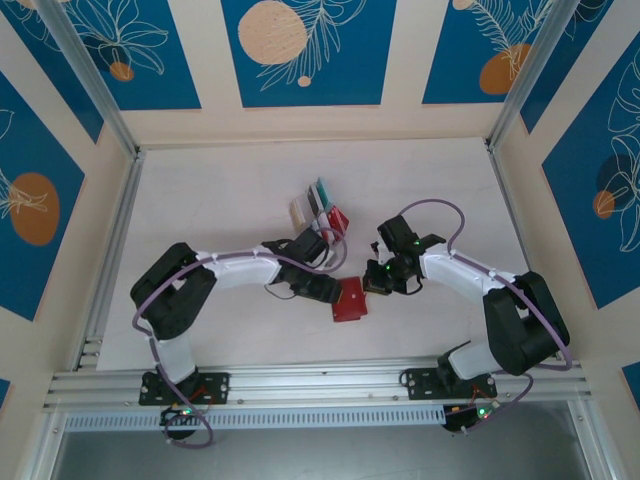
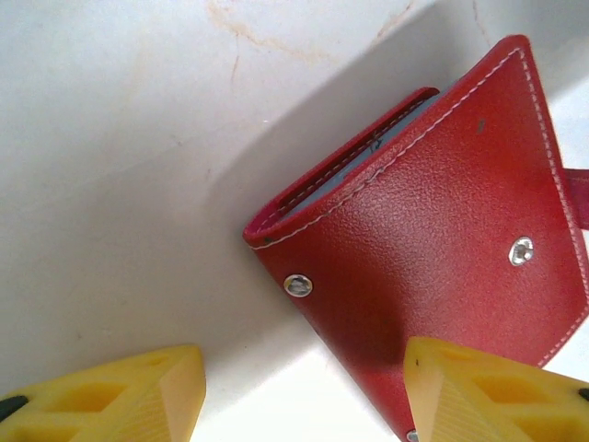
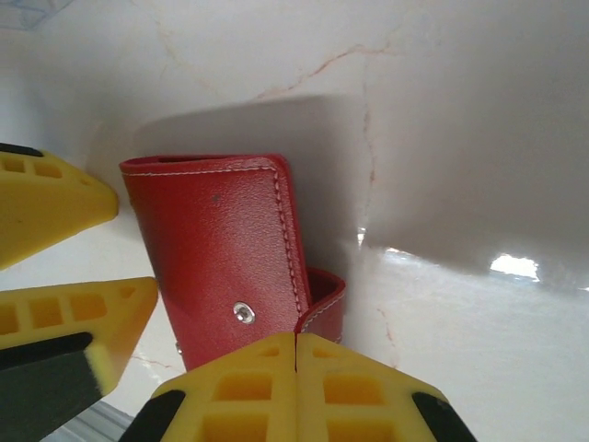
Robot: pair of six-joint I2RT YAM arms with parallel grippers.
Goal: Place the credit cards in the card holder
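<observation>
The wallet (image 1: 350,300) lies on the white table (image 1: 200,200) between the two grippers, near the front middle. It is folded, red outside up, with three metal snaps showing, and in the left wrist view its far edge gapes a little onto a grey lining. The left gripper (image 2: 304,410) stands half open at the wallet's left side, one yellow finger (image 2: 138,396) on bare table and the other overlapping the wallet's near corner, with no clear clamp on it. The right gripper (image 3: 294,368) is closed, pads meeting with no gap, tips just at the wallet's flap edge; I cannot tell whether they pinch anything. The cards (image 1: 318,205) stand on edge in a row just behind the left gripper, apart from the wallet
</observation>
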